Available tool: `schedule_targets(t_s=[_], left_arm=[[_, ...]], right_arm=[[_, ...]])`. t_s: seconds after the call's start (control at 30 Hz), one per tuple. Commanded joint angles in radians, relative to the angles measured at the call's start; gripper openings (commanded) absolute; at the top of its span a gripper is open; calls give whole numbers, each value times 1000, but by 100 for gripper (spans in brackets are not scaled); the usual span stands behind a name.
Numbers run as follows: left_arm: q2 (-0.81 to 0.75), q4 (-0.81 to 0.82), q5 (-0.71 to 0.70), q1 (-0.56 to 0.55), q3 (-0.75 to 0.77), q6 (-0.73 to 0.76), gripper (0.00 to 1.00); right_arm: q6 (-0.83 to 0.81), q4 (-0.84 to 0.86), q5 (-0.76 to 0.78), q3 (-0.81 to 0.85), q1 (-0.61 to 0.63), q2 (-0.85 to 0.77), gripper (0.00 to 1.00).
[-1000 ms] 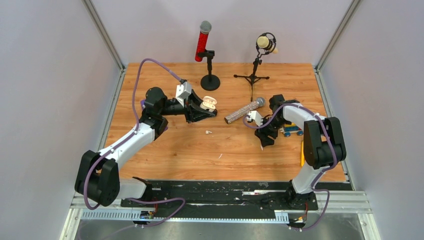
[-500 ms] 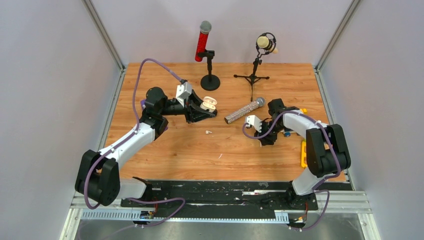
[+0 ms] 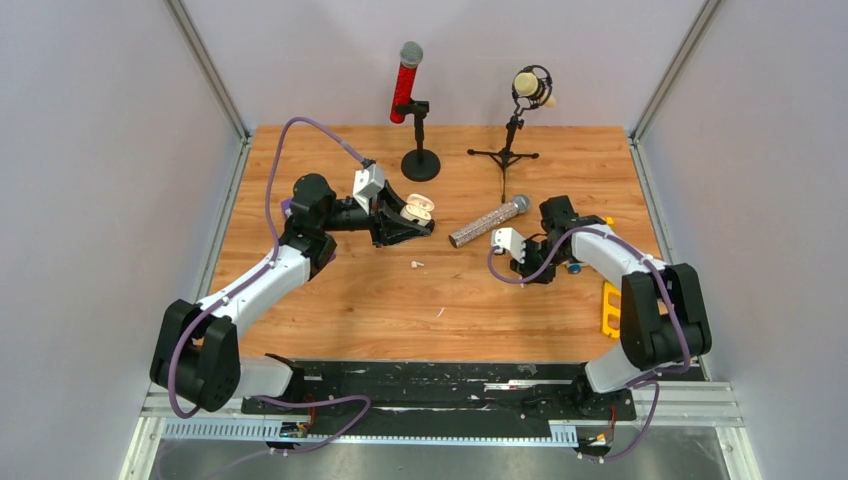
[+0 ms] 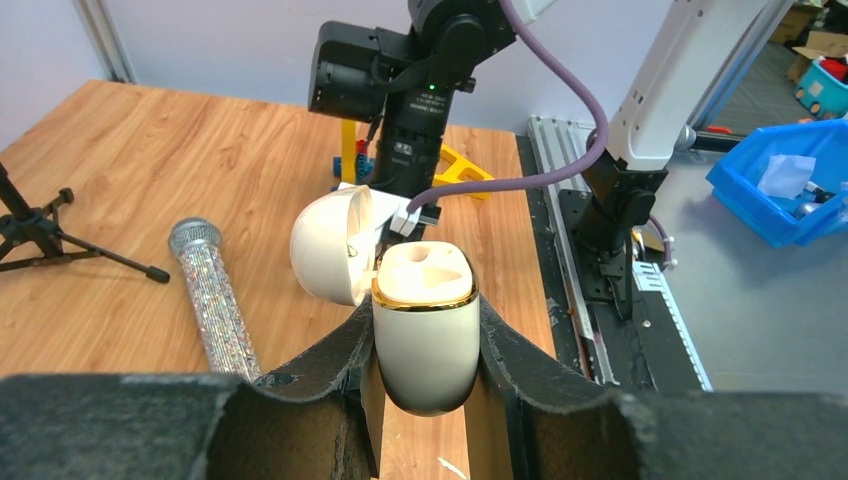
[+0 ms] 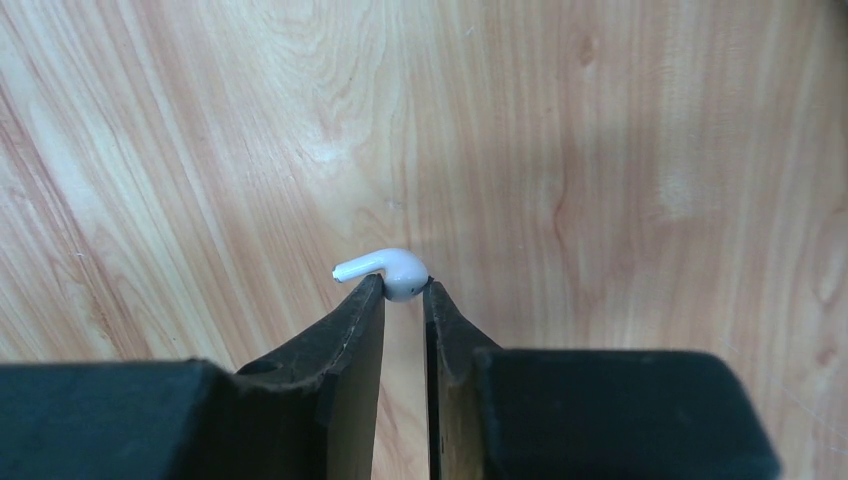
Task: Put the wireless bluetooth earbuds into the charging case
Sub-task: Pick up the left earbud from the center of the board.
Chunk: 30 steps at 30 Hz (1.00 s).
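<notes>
My left gripper (image 4: 425, 375) is shut on the cream charging case (image 4: 425, 330), held above the table. The case has a gold rim, and its lid (image 4: 330, 245) hangs open to the left. From above, the case (image 3: 416, 208) sits at the tips of the left gripper (image 3: 420, 222). My right gripper (image 5: 404, 288) points down at the wood, its fingertips shut on a white earbud (image 5: 392, 270) with a short stem. In the top view the right gripper (image 3: 528, 270) hides that bud. Another small white earbud (image 3: 416, 264) lies loose on the table between the arms.
A glittery silver microphone (image 3: 488, 221) lies between the grippers. At the back stand a red microphone (image 3: 405, 80) on a round-base stand (image 3: 420, 163) and a cream microphone (image 3: 531, 88) on a tripod. A yellow piece (image 3: 609, 308) and a blue toy (image 3: 575, 265) lie by the right arm.
The right gripper's jaws have closed onto the white earbud, and the right arm's elbow has swung out to the right. The left arm and case have not moved.
</notes>
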Motion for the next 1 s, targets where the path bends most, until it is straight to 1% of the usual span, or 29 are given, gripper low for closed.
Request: schedule_targets(t_s=[0.0, 0.1, 0.2, 0.3, 0.43, 0.5, 0.57, 0.63, 0.8, 0.97], left_arm=[[-2, 11, 8, 1, 17, 13, 3], [-4, 1, 6, 1, 20, 19, 3], [-3, -5, -2, 1, 21, 21, 3], [10, -8, -36, 1, 21, 17, 2], [29, -10, -81, 0, 21, 11, 2], [34, -11, -95, 0, 20, 9, 1], [36, -20, -103, 0, 21, 9, 1], [31, -33, -108, 0, 21, 15, 1], [19, -74, -120, 0, 26, 45, 1], [24, -79, -122, 0, 31, 45, 1]], right_arm=[[-37, 3, -14, 28, 7, -58, 12], [-40, -22, -19, 56, 6, -68, 12], [-5, -12, -31, 93, 6, -93, 12], [74, 31, -18, 152, 10, -143, 12], [170, 143, 41, 191, 44, -227, 12], [167, 178, 24, 160, 55, -250, 12], [172, 187, 53, 115, 84, -239, 13], [216, 186, 99, 73, 117, -210, 13], [435, 163, 197, -16, 202, -151, 12], [619, 165, 218, -44, 228, -136, 7]])
